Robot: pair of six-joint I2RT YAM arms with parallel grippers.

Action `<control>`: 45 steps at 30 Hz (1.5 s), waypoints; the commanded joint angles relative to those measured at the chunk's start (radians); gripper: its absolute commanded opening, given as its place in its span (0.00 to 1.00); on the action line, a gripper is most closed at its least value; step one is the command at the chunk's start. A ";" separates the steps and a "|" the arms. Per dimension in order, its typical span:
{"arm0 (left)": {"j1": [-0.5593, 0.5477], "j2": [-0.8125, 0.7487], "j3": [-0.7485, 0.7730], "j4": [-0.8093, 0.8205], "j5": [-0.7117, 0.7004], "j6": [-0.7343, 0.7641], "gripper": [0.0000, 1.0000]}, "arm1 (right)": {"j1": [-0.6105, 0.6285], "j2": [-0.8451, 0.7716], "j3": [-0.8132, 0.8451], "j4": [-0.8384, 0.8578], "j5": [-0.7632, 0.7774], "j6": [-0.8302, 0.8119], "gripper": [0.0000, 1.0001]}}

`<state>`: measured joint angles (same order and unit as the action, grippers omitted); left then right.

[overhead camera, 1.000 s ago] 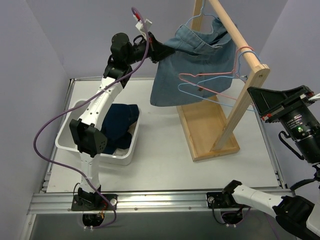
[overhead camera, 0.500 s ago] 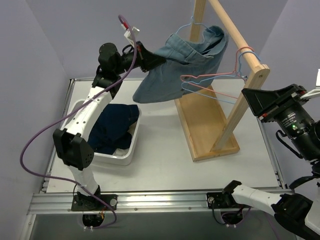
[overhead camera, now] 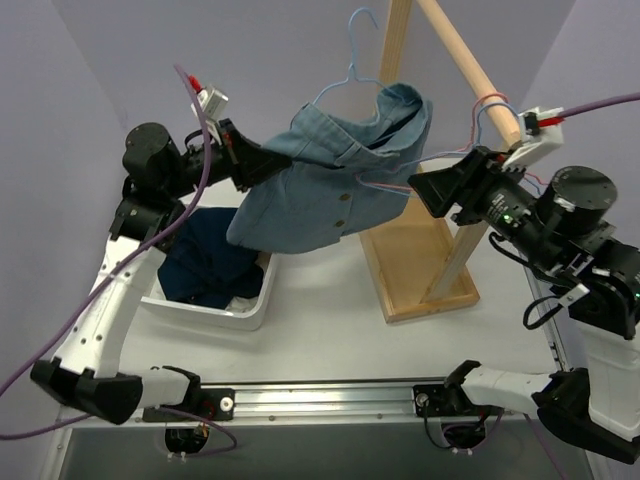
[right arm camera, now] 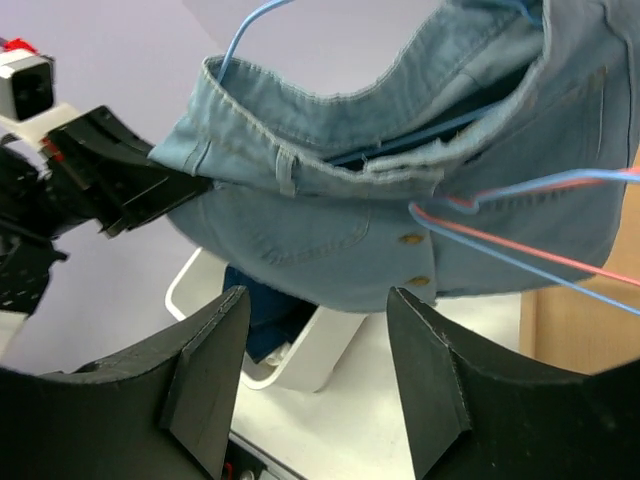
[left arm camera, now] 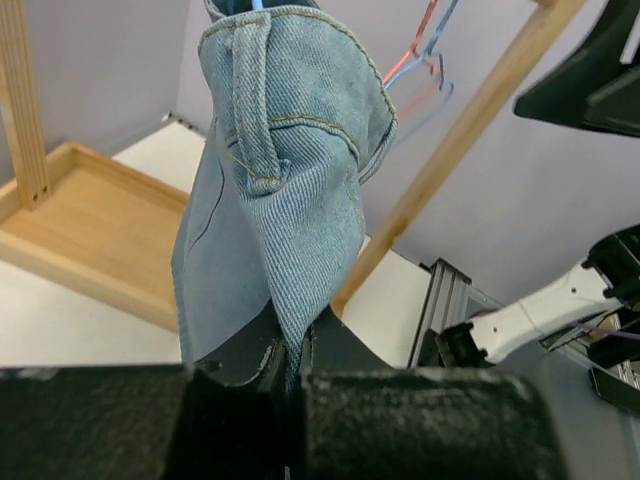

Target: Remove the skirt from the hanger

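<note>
Top external view first: the left gripper [overhead camera: 283,160] is up in the air, well to the left of the wooden rack [overhead camera: 410,250]. It is clamped tight on the waistband edge of the skirt [overhead camera: 320,190], a light-blue denim one with a belt loop and buttons down the front. The left wrist camera shows the denim pinched flat between the two fingers, with no gap left.

The skirt is stretched out sideways from the rack toward that gripper, hanging clear above the counter [overhead camera: 320,320]. It is still threaded on a light-blue wire hanger [overhead camera: 354,70], whose wire runs inside the waistband. The hook sticks up beside the rack's far upright. From here I can't quite tell whether the hook still catches the rail or floats free of it.

The right gripper [overhead camera: 420,192] sits just in front of the rack's near upright. It points at the skirt's right side with its fingers spread wide and nothing between them. The right wrist view shows the denim a little way off, not touched.

A bare pink-red hanger [right arm camera: 520,245] hangs from the near end of the rail with another bare blue one. Left of the rack stands a white bin [overhead camera: 250,305] holding a dark-blue garment [overhead camera: 205,265].
</note>
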<state>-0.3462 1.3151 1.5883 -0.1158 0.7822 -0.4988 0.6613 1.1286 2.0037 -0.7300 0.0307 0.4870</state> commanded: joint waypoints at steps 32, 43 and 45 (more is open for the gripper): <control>-0.004 -0.404 -0.232 -0.458 -0.024 0.134 0.02 | 0.006 0.275 -0.186 0.359 -0.218 0.044 0.66; -0.004 -0.401 -0.255 -0.384 -0.005 0.072 0.02 | 0.006 0.336 -0.171 0.351 -0.192 -0.022 0.59; -0.004 -0.398 -0.255 -0.375 0.000 0.071 0.02 | 0.006 0.342 -0.168 0.346 -0.190 -0.036 0.57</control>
<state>-0.3481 0.9310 1.3140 -0.6334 0.7414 -0.4011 0.6621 1.4513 1.8111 -0.4080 -0.1680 0.4858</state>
